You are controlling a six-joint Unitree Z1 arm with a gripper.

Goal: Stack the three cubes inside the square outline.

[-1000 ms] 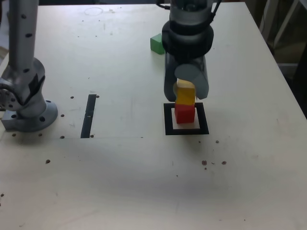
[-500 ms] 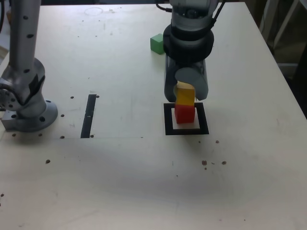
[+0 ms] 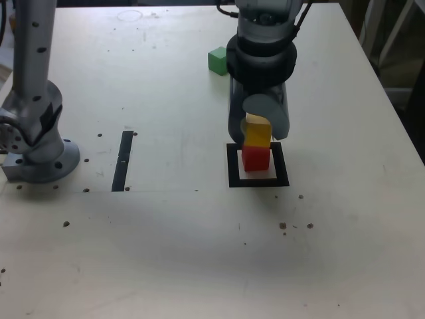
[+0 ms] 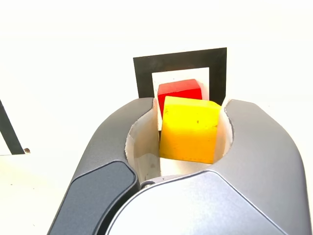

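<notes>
fingers [image 4: 188, 129] flanking yellow cube [image 4: 190, 128], tilted

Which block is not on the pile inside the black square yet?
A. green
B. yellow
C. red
A: the green block sits alone far back on the table, while the yellow block rests on the red block inside the black square.

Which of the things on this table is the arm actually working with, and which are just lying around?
Part of the job:
- small yellow cube, between the gripper jaws, atop the red
- small red cube
- small green cube, away on the table
- black tape square outline

Just lying about:
- straight black tape strip
</notes>
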